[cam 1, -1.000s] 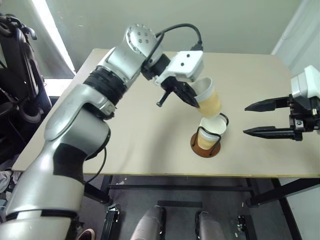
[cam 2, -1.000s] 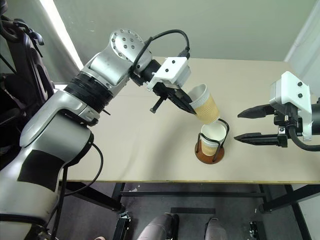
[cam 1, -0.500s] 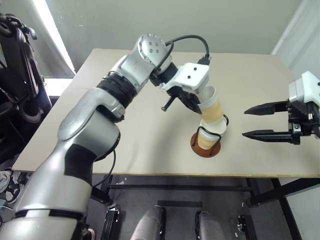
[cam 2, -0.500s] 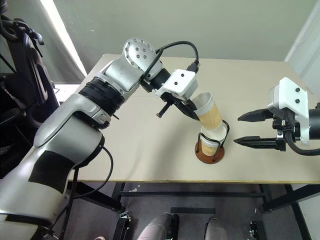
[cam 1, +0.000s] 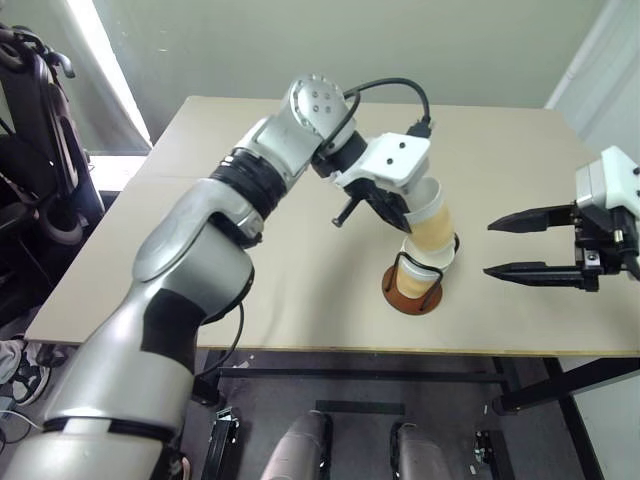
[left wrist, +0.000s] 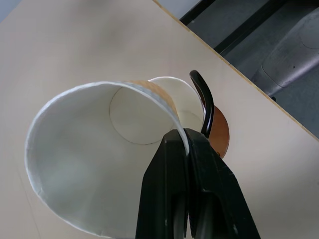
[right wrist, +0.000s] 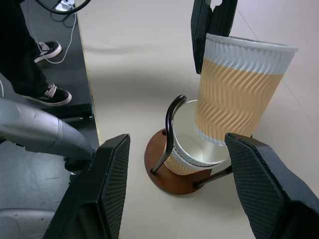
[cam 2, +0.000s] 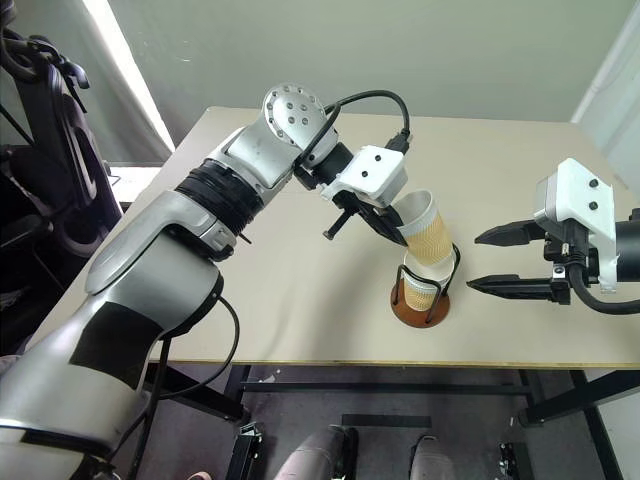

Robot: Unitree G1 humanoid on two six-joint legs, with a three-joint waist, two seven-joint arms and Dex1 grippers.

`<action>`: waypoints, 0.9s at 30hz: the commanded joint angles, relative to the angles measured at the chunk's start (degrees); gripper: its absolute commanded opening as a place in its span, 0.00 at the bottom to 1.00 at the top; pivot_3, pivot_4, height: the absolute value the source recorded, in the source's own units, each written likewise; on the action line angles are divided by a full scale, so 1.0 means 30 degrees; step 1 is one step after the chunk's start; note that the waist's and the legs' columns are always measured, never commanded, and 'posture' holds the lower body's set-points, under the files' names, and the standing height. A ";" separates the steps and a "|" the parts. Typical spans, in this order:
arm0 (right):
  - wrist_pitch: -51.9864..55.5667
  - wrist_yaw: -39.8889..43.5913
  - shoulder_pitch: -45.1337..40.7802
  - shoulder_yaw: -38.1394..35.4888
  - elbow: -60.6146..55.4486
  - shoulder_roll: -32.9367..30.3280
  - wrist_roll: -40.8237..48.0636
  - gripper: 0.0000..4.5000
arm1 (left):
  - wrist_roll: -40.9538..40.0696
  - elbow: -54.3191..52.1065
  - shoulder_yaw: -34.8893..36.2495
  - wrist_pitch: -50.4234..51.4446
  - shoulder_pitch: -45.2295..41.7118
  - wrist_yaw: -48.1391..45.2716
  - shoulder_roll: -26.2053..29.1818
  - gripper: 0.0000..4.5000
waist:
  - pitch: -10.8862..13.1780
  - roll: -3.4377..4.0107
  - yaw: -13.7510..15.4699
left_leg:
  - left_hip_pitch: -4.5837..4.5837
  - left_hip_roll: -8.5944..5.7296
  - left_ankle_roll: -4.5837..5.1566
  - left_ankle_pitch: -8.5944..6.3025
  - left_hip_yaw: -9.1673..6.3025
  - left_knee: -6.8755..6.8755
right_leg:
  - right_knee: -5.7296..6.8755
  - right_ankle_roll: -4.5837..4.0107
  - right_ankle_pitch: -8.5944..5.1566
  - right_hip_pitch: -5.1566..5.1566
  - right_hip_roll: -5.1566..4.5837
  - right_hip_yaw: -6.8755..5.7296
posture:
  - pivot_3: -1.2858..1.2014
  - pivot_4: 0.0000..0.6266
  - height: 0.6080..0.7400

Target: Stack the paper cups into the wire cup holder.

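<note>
With the left gripper jaws pinching the rim of the tan ribbed paper cup, release it into the white-lined cup seated below in the black wire holder on its reddish-brown disc; the right gripper jaws hang spread alongside.

Left arm: brushed silver shell segments with black panels and a ribbed black band at the joint between upper arm and forearm. A round silver elbow cap carries a ring of small screw holes. A black cable loops from the arm into a white wrist housing with two dark screws. Left gripper: two black tapered fingers. Right gripper: a white boxy housing with dark screws, a black cable, and long black pointed fingers.
</note>
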 commanded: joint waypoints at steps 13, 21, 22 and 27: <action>0.0081 -0.0042 -0.0131 -0.1103 -0.0176 -0.0384 0.0444 0.68 | -0.0560 -0.0495 -0.0671 -0.0287 -0.0478 -0.0600 0.0106 0.52 | 0.0000 0.0000 0.0016 | -0.0011 0.0000 0.0003 -0.0010 -0.0001 0.0001 | -0.0012 -0.0002 0.0001 -0.0001 -0.0001 0.0005 | 0.52 0.24 1.00; -0.0201 -0.0287 -0.0302 -0.0825 -0.0031 -0.0262 0.0078 0.68 | 0.0854 0.1587 0.2815 -0.0388 -0.0750 -0.0534 -0.0973 1.00 | 0.0001 -0.0002 0.0032 | -0.0016 0.0000 0.0003 -0.0015 -0.0001 0.0002 | -0.0013 0.0002 -0.0001 -0.0007 -0.0002 0.0002 | 0.52 0.24 1.00; -0.0322 -0.0369 -0.0378 -0.0724 0.0030 -0.0196 -0.0011 0.68 | 0.1033 0.1841 0.3482 -0.0197 -0.0782 -0.0350 -0.1068 1.00 | 0.0001 -0.0001 0.0031 | -0.0016 0.0000 0.0003 -0.0014 -0.0001 0.0001 | -0.0013 0.0006 -0.0004 -0.0010 -0.0001 0.0002 | 0.52 0.24 1.00; -0.1112 -0.1413 -0.1235 0.0286 0.1073 0.0773 -0.0802 0.68 | 0.1587 0.2426 0.6796 0.1564 -0.0492 0.1955 -0.0654 1.00 | 0.0002 -0.0003 -0.0005 | -0.0024 0.0001 0.0003 -0.0014 0.0001 -0.0002 | -0.0011 0.0014 -0.0008 -0.0030 0.0008 -0.0017 | 0.52 0.24 1.00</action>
